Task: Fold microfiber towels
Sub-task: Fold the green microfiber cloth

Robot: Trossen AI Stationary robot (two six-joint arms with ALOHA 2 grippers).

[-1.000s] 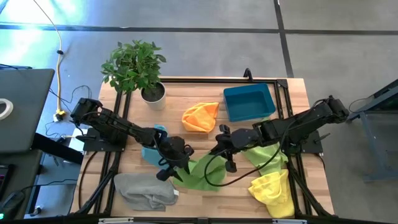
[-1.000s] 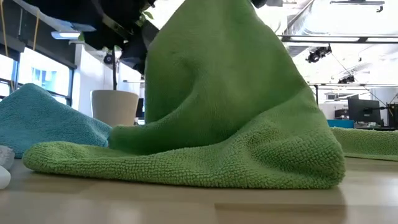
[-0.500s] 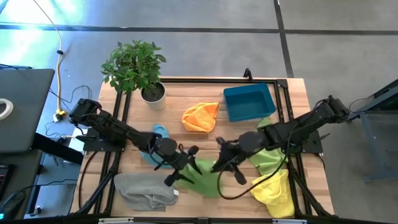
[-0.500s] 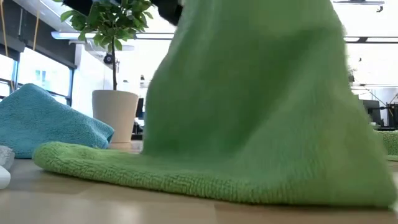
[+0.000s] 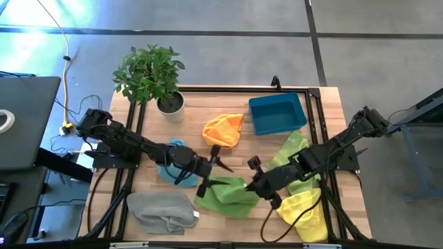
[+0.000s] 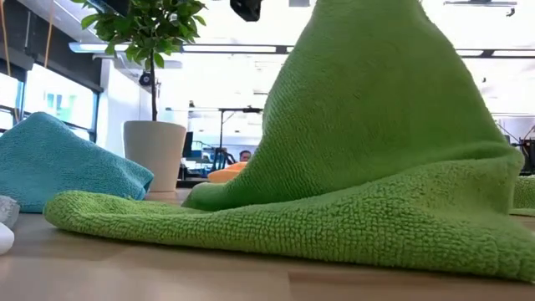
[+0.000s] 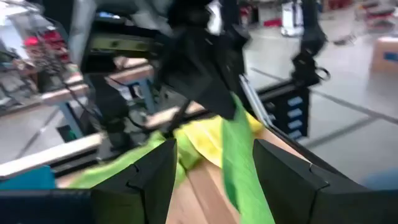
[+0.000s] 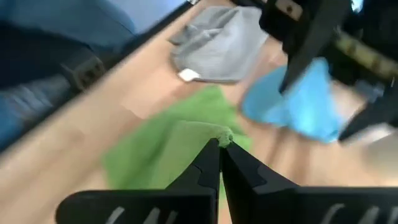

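The green towel (image 5: pixel 225 195) lies near the table's front middle, with one part drawn up into a peak (image 6: pixel 368 33). My right gripper (image 5: pixel 252 185) is shut on that peak (image 8: pixel 220 149). My left gripper (image 5: pixel 218 169) hovers open just left of the towel, pointing level toward the right arm. Its fingers (image 7: pixel 152 180) stand apart, with nothing between them but the view of the hanging green strip (image 7: pixel 239 155) farther off. The light blue towel (image 5: pixel 173 162) rests under the left arm. My right gripper pinches a small bunched tip of the green towel's edge (image 8: pixel 222 135) between its two shut fingers. The fingers slant down from the table's right side. The towel hangs from them like a tent. Its lower part (image 6: pixel 251 226) lies spread on the table.
A grey towel (image 5: pixel 163 211) lies at the near left and a yellow towel (image 5: pixel 304 211) at the near right. A lime green towel (image 5: pixel 291 151) sits under the right arm, an orange towel (image 5: pixel 223 130) at the middle. At the back stand a blue bin (image 5: pixel 277 113) and a potted plant (image 5: pixel 149 72).
My right gripper has carried the held tip of the green towel toward the table's near edge, rolling as it went. The towel's base stayed on the table. My left gripper has risen and tipped from pointing down to level, staying open.
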